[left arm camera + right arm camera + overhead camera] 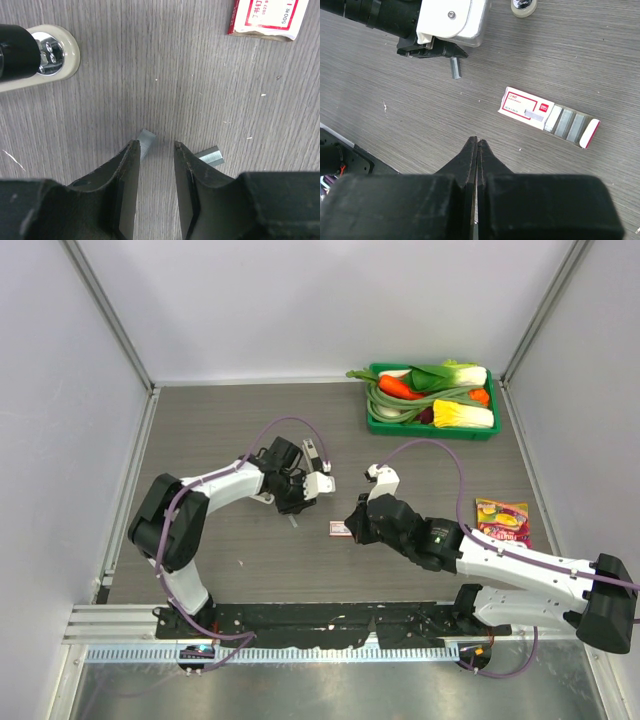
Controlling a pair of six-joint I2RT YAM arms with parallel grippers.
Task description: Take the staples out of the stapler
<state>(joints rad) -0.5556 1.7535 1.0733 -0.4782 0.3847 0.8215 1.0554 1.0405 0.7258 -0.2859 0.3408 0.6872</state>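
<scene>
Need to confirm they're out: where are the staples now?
The staples lie on the table at the left gripper's open tips, low centre in the left wrist view, the stapler at upper left.

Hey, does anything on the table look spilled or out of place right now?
Yes. The staple box sits with its tray slid half out, and two short strips of staples lie loose on the table by the open left gripper.

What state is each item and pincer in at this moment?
left pincer: open, nothing gripped
right pincer: shut, empty
stapler: on table, unheld
staples: loose on table, outside stapler
staple box: tray slid open, strips inside
green crate: full of vegetables
</scene>
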